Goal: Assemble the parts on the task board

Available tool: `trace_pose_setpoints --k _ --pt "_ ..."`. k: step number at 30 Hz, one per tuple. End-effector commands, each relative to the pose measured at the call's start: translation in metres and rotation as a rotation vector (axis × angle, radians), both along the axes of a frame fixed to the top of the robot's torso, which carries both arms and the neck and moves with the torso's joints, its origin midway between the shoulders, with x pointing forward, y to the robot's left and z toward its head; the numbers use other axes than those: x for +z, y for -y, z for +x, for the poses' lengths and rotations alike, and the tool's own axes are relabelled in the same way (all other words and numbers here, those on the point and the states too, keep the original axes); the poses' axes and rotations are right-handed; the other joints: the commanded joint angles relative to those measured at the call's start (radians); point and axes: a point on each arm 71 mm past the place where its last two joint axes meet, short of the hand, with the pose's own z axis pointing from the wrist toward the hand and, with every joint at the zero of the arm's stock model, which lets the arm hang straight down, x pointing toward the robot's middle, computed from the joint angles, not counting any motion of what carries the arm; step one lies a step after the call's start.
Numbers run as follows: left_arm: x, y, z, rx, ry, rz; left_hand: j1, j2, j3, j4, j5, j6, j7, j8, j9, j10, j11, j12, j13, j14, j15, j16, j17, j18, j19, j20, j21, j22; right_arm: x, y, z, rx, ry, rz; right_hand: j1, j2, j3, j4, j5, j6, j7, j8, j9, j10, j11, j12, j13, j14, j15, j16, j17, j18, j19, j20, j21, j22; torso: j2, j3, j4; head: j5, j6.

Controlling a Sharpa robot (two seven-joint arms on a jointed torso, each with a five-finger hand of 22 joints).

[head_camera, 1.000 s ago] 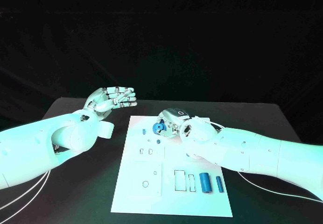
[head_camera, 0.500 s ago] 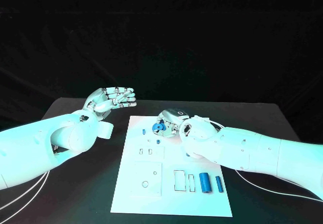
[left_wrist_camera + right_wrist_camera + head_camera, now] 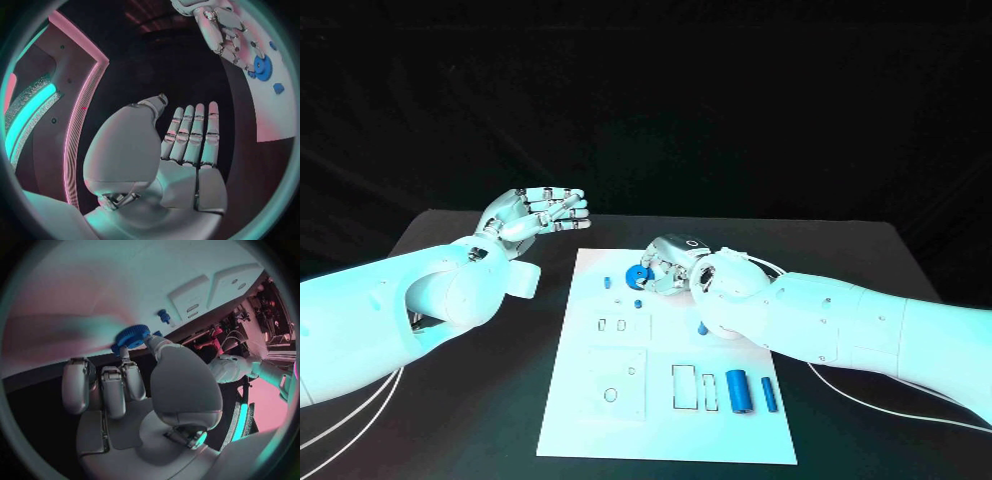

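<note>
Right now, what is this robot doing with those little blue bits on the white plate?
It is putting small parts together on the white plate. The right robot hand pinches a blue toothed wheel at the far end of the plate, low over it; whether the wheel touches the plate is hard to tell. The left robot hand hangs over the black table beside the plate, holding nothing. Two blue cylinders lie near the plate's close end, and small blue pegs stand near the wheel.

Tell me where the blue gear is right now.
In the head view the blue gear is pinched by the right hand over the far end of the task board, beside a small blue peg.
</note>
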Motion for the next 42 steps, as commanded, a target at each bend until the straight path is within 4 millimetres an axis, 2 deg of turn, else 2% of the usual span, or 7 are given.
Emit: trace_pose_setpoints --k 1,9,14,25,35,38,42 --pt "0.002 0.001 0.000 -0.014 0.010 -0.003 0.005 0.001 0.007 -0.001 -0.006 -0.007 0.032 -0.007 -0.001 -0.001 0.003 -0.004 0.000 -0.004 0.005 -0.006 0.001 0.013 -0.009 -0.001 -0.004 -0.001 -0.002 0.001 -0.003 0.015 -0.005 -0.010 0.010 -0.001 0.001 -0.007 0.001 0.005 0.001 0.001 -0.001 0.007 0.001 0.005 0.062 0.097 0.004 0.006 0.230 -0.001 0.010 0.000 0.006 0.044 0.000 0.0005 0.0004 0.001 0.000" --pt "0.002 -0.001 0.000 -0.009 0.010 -0.002 0.004 0.000 0.007 -0.001 -0.006 -0.007 0.031 -0.007 -0.002 -0.001 0.003 -0.004 0.000 -0.004 0.005 -0.008 0.002 0.013 -0.010 -0.001 -0.005 -0.002 0.007 0.019 -0.010 0.002 0.045 0.055 0.015 -0.002 0.003 -0.010 0.001 0.007 0.000 0.001 -0.001 0.009 0.000 0.007 0.065 0.096 0.003 0.005 0.228 -0.001 0.010 0.000 0.006 0.045 -0.002 -0.0009 -0.0009 0.002 0.002" --pt "0.002 -0.003 0.000 -0.003 0.010 0.001 0.004 0.000 0.007 -0.001 -0.006 -0.007 0.031 -0.007 -0.002 -0.001 0.003 -0.004 0.000 -0.004 0.005 -0.008 0.002 0.013 -0.010 -0.001 -0.005 -0.002 0.021 0.045 -0.014 -0.023 0.067 0.118 0.024 -0.003 0.008 -0.015 0.001 0.009 0.000 0.001 -0.002 0.008 0.000 0.005 0.063 0.095 0.002 0.003 0.220 0.001 0.007 -0.001 0.001 0.041 -0.003 0.0005 -0.0051 0.004 0.010" --pt "0.001 -0.006 0.001 0.005 0.009 0.003 0.004 0.000 0.008 -0.002 -0.006 -0.007 0.031 -0.007 -0.002 -0.001 0.003 -0.004 0.000 -0.005 0.005 -0.009 0.002 0.013 -0.010 -0.001 -0.005 -0.002 0.049 0.133 -0.020 -0.080 -0.056 0.254 0.126 -0.045 0.032 -0.086 0.000 0.012 0.004 -0.011 -0.013 -0.009 0.002 -0.014 0.043 0.088 0.003 -0.005 0.195 0.010 -0.019 -0.001 -0.038 0.008 -0.011 0.0105 -0.0180 0.006 0.012" --pt "0.000 -0.004 0.002 0.002 0.008 0.001 0.004 0.000 0.008 -0.002 -0.006 -0.007 0.031 -0.007 -0.002 -0.001 0.003 -0.004 0.000 -0.005 0.005 -0.009 0.002 0.013 -0.010 -0.001 -0.005 -0.002 0.042 0.197 -0.018 -0.126 -0.084 0.193 0.201 -0.069 0.040 -0.145 -0.001 0.017 0.008 -0.016 -0.019 -0.042 0.005 -0.045 0.011 0.084 0.006 -0.010 0.182 0.019 -0.047 0.002 -0.077 -0.022 -0.014 0.0179 -0.0238 -0.005 0.006" --pt "0.000 -0.004 0.002 0.001 0.008 0.001 0.004 0.000 0.008 -0.002 -0.006 -0.007 0.031 -0.007 -0.002 -0.001 0.003 -0.004 0.000 -0.005 0.005 -0.009 0.002 0.013 -0.010 -0.001 -0.005 -0.002 0.037 0.205 -0.018 -0.133 -0.089 0.175 0.210 -0.072 0.040 -0.154 -0.001 0.015 0.009 -0.018 -0.020 -0.048 0.006 -0.050 0.005 0.083 0.007 -0.012 0.178 0.020 -0.051 0.002 -0.082 -0.025 -0.013 0.0159 -0.0223 -0.012 0.005" --pt "-0.001 -0.003 0.003 -0.001 0.008 0.000 0.004 0.000 0.008 -0.002 -0.006 -0.007 0.031 -0.007 -0.002 -0.001 0.003 -0.004 0.000 -0.005 0.005 -0.009 0.002 0.013 -0.010 -0.001 -0.005 -0.002 0.031 0.211 -0.017 -0.146 -0.094 0.158 0.212 -0.073 0.040 -0.155 -0.001 0.014 0.009 -0.019 -0.021 -0.049 0.006 -0.051 0.004 0.083 0.007 -0.012 0.177 0.020 -0.051 0.002 -0.083 -0.026 -0.013 0.0171 -0.0200 -0.014 0.003"
